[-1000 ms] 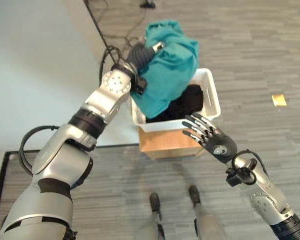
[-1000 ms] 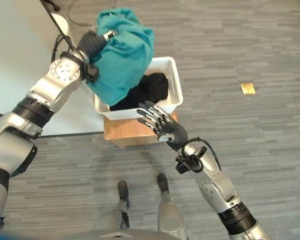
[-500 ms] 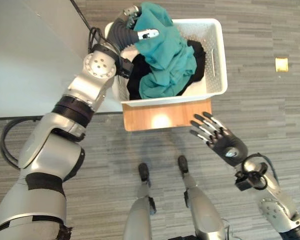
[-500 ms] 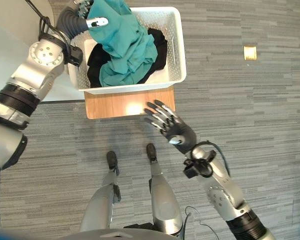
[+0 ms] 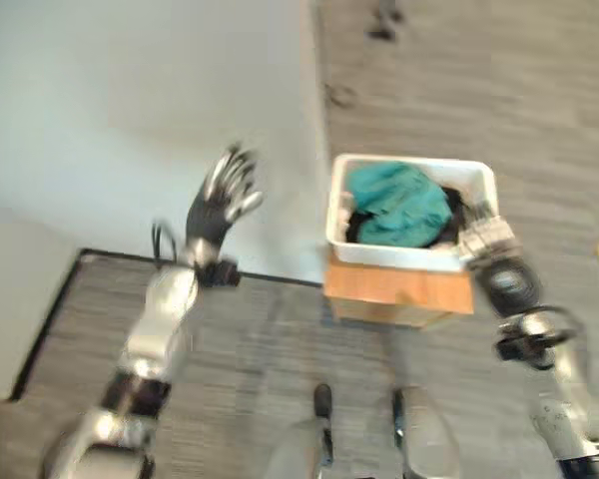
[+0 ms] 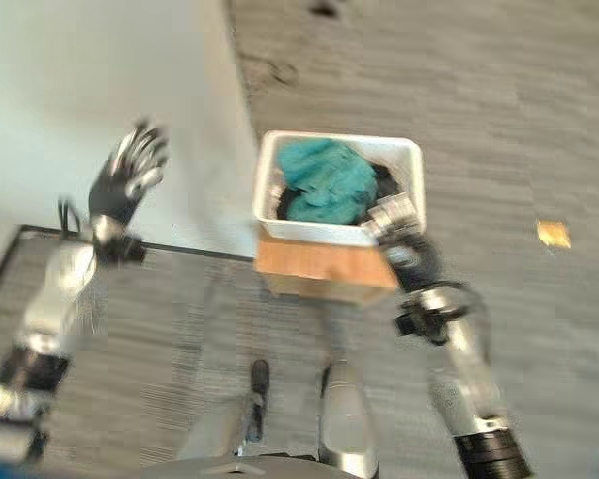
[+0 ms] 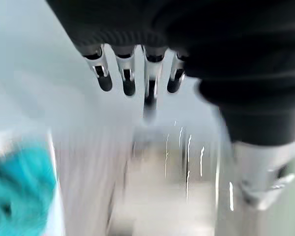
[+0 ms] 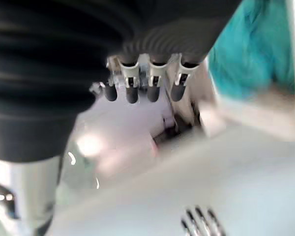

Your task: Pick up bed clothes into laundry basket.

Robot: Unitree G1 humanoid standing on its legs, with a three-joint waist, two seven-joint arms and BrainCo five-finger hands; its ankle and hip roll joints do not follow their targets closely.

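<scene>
Now your teal bed clothes [image 5: 397,203] lie heaped in the white laundry basket [image 5: 411,257] right of centre, over something dark. Your left hand [image 5: 220,200] hangs empty at centre left, fingers spread. Your right hand [image 5: 491,254] is at the basket's right rim, fingers loosely extended, holding nothing. Knock that rim and the basket could slide off its wooden stand [image 5: 394,294]. Motion blur hides whether the hand touches it.

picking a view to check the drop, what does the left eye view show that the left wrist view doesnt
Left eye view: the whole white basket on its wooden stand, dark clothes beside the teal, and the right hand at the basket's near corner. Left wrist view: the left hand's fingers from close, straight and holding nothing. Both: the teal garment lying in the basket.
</scene>
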